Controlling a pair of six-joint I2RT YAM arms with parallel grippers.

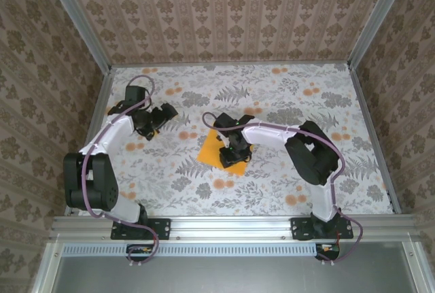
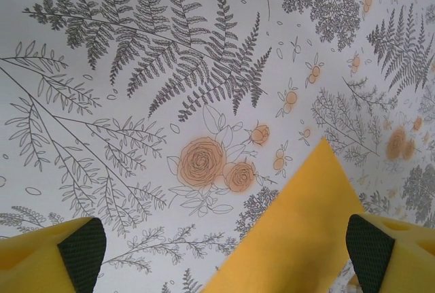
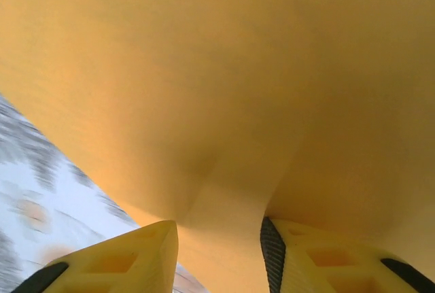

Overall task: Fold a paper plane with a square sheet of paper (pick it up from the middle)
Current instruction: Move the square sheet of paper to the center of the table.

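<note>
Right claw [image 3: 217, 233] hangs part open over the square sheet of paper [image 3: 217, 69] mid-sheet; left claw [image 2: 228, 245] (spread wide) sits well apart.

The table [image 1: 285, 92] wears a white cover printed with grey ferns and small blotchy orange flowers, and metal rails run along its edges. Near its middle lies the square sheet of paper [image 1: 209, 151], plain orange-yellow and turned corner-on like a diamond. In the right wrist view its surface [image 3: 217, 69] rises in a ridge off the cover. In the left wrist view, a pointed corner of the yellow paper [image 2: 299, 238] rests on the print [image 2: 136, 69].
</note>
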